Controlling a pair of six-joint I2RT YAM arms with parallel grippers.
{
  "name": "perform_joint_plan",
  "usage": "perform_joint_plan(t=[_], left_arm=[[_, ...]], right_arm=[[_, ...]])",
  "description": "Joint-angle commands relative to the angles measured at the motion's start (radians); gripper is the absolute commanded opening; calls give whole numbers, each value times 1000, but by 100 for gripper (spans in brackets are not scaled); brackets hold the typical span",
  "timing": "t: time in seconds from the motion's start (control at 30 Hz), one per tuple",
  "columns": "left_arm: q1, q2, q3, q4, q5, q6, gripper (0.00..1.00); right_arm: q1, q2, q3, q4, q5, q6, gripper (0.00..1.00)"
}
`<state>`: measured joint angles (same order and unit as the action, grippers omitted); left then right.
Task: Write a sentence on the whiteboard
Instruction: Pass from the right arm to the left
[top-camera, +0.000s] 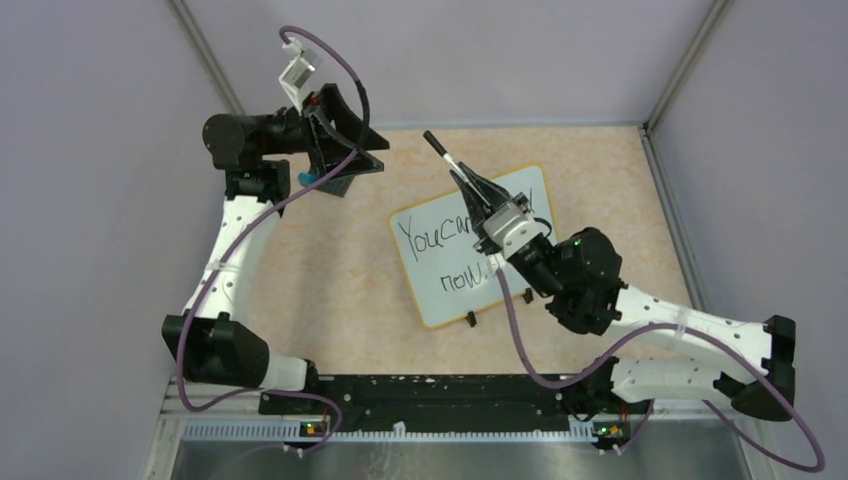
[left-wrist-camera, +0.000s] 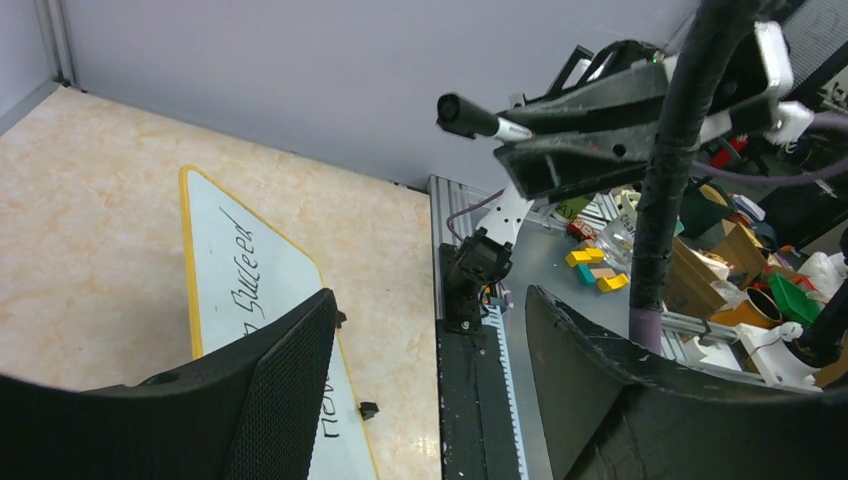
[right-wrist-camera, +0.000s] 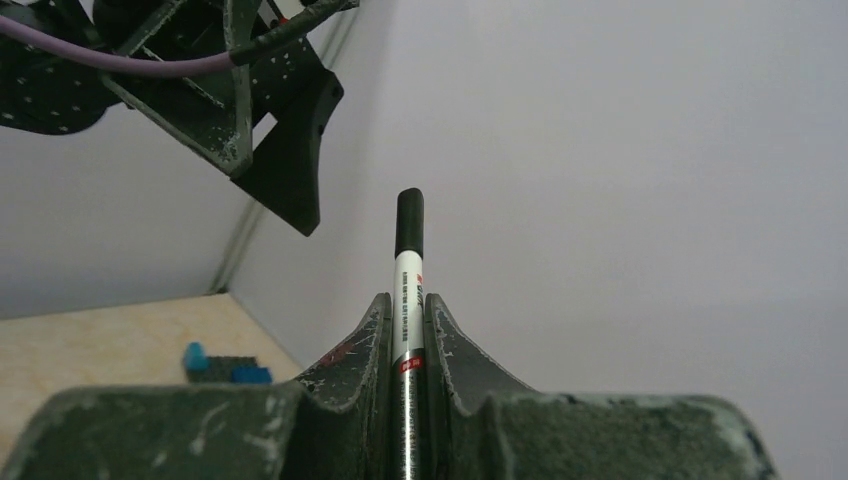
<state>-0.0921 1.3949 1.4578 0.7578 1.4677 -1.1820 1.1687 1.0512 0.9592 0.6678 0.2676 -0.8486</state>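
- Your left end effector (left-wrist-camera: 430, 320) has broad black fingers (left-wrist-camera: 285, 390), with finely dotted inner faces.
- Your right end effector (right-wrist-camera: 408, 310) has black fingers scuffed pale grey along the edges.
- Behind each end effector, black joint housings (top-camera: 585, 270) alternate with white link shells (top-camera: 240, 240).
- A purple cable (top-camera: 515, 330) loops back from each end effector.
- A small green light (top-camera: 577, 241) glows just behind your right end effector.

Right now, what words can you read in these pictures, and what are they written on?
"You can": start of the sentence on the whiteboard; the right gripper hides the rest from above.
"Succeed": same line, read in the left wrist view.
"now": second line, followed by a small mark I cannot make out.
The marker has small print, too tiny to read.
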Motion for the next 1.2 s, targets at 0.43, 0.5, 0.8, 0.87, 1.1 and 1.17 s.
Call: perform_joint_plan(t=[0.43, 0.5, 0.8, 0.87, 1.1, 1.17], left_arm=[[-129, 18, -10, 280, 2, -126, 70], [-132, 19, -7, 243, 4, -89, 68], [-194, -1, -54, 216, 31, -63, 63], [-210, -7, -64, 216, 41, -66, 61], [-236, -17, -84, 217, 46, -68, 50], [-243, -18, -85, 218, 46, -65, 47]], right_arm=[[-171, -127, 248, -617, -355, 716, 0], [-181, -130, 258, -636, -389, 756, 0], [-199, -128, 260, -666, -451, 808, 0], [-200, -127, 261, -664, -448, 811, 0], [-205, -125, 268, -666, -460, 817, 0], [-207, -122, 267, -666, -465, 817, 0]])
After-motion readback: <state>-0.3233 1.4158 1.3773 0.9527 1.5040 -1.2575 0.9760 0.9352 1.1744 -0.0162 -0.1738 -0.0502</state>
